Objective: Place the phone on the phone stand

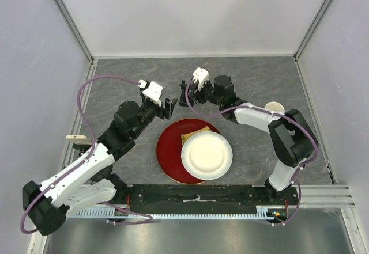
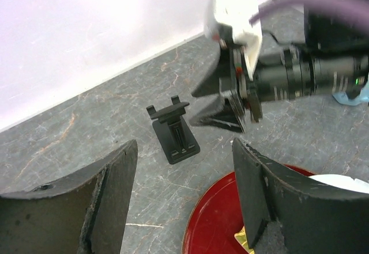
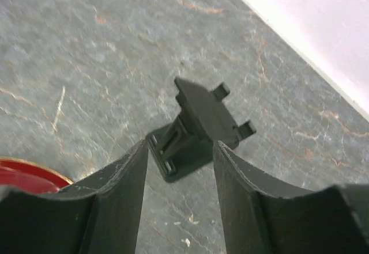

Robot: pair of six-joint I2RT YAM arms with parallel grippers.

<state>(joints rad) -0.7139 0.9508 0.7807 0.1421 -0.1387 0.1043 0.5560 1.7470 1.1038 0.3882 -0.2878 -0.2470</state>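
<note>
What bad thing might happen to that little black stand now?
The open right gripper points at the phone stand from close by, so it might nudge or tip it over. The open left gripper is near too, so the two grippers might bump each other.

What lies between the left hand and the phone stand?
Nothing: the left wrist view shows only bare grey tabletop between the open left hand and the phone stand.

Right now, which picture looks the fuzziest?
Left wrist view: the right pincer is smeary, the phone stand sharper. Right wrist view: soft all over, near fingers fuzziest. Top view: crisp, evenly lit, only soft shadows.
</note>
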